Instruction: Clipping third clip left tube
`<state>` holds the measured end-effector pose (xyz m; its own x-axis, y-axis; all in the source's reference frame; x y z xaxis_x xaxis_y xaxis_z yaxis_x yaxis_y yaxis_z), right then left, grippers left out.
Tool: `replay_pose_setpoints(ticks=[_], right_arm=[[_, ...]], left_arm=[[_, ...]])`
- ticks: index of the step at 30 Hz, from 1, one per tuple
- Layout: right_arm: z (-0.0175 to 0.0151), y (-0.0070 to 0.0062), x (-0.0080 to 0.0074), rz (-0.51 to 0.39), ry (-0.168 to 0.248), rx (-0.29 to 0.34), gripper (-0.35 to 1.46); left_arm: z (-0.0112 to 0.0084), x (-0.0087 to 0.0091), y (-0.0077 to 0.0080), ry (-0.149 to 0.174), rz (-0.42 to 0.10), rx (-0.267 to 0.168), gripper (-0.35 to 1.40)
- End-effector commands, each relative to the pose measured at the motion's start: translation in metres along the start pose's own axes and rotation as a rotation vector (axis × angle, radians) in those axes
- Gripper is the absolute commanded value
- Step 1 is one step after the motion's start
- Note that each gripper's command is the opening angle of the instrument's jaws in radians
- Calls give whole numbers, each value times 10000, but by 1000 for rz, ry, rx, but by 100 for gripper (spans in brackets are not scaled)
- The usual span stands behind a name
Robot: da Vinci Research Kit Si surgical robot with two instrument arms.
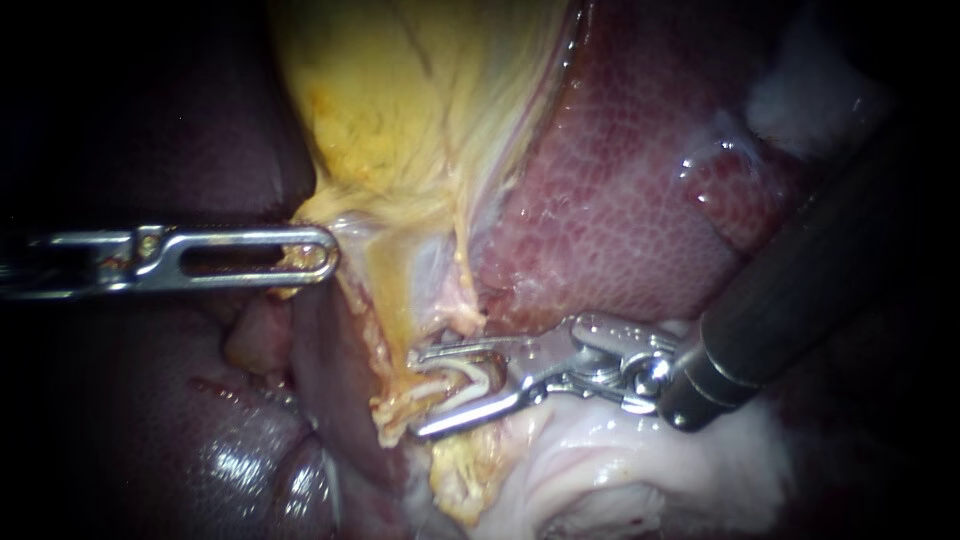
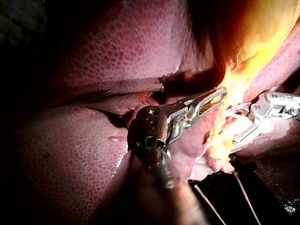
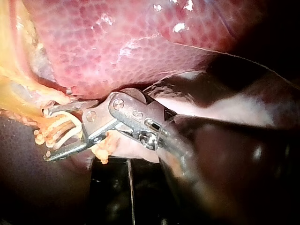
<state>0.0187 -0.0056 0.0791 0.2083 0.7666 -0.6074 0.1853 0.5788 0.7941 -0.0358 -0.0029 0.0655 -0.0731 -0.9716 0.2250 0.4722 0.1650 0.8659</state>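
Two jaws of the right instrument (image 1: 416, 393) are seen apart, straddling the tube (image 1: 438, 398) and its white clips (image 1: 478, 376) below the gallbladder (image 1: 400, 120); jaws of the left instrument (image 1: 325, 250) are clamped on the gallbladder's yellow edge.

Liver (image 1: 640, 200) close above right instrument (image 1: 420, 392), clips (image 1: 475, 378) crowding the tube (image 1: 395, 390) ahead, gallbladder (image 1: 400, 120) beyond, left instrument (image 1: 322, 250) well apart

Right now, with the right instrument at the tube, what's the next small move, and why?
Probably close the right instrument where it sits. Its jaws stand open on either side of the tube, just beside the white clips already on it. The left instrument grips the gallbladder edge, which keeps the tube exposed. I cannot tell whether the tips reach fully past the tube.
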Motion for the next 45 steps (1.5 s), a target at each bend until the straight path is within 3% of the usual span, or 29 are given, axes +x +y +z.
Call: replay_pose_setpoints(ticks=[1, 13, 25, 35, 45], right_arm=[[0, 0, 0, 0, 0, -1, 60], [-3, -2, 3, 2, -1, 5, 60], [-59, -13, 29, 25, 10, -7, 60], [-63, -4, 26, 25, 11, -12, 60], [-17, 9, 5, 6, 4, -7, 60]], left_arm=[[0, 0, 0, 0, 0, 0, -35], [-1, 0, 0, 0, 0, 0, -35], [-3, -1, -1, 1, -1, 1, -35], [-3, -1, -2, 1, -1, 1, -35], [-2, -1, -2, 1, -1, 0, -35]])
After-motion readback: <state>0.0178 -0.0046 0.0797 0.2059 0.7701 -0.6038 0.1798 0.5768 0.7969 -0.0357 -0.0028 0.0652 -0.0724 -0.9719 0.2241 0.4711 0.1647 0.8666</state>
